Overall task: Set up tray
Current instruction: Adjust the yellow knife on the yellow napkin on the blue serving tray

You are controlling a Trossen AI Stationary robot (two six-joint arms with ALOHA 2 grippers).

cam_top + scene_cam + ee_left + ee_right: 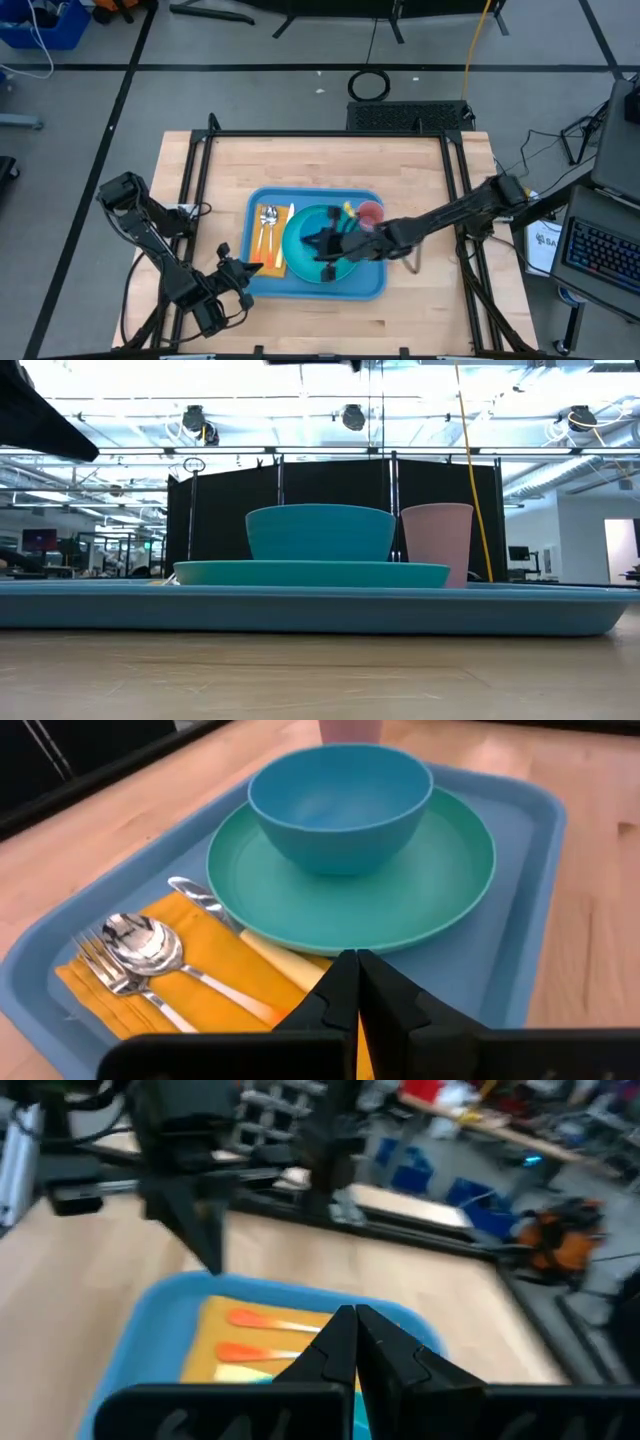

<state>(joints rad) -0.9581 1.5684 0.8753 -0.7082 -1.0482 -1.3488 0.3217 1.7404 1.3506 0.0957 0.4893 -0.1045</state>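
Tray: mid-table, carrying plate, bowl, pink cup, cutlery on orange napkin | Handling: judged stiff, smooth plastic, loaded and liable to slide; best taken at raised rim | Left gripper: at tray's napkin-side edge, fingers closed, empty | Right gripper: above plate, fingers closed, empty.

Robotics lab or workshop. Wooden table inside black metal frame, taped lines on grey floor, black partition panels behind, exposed ceiling ducts, distant benches with monitors, keyboard alongside.
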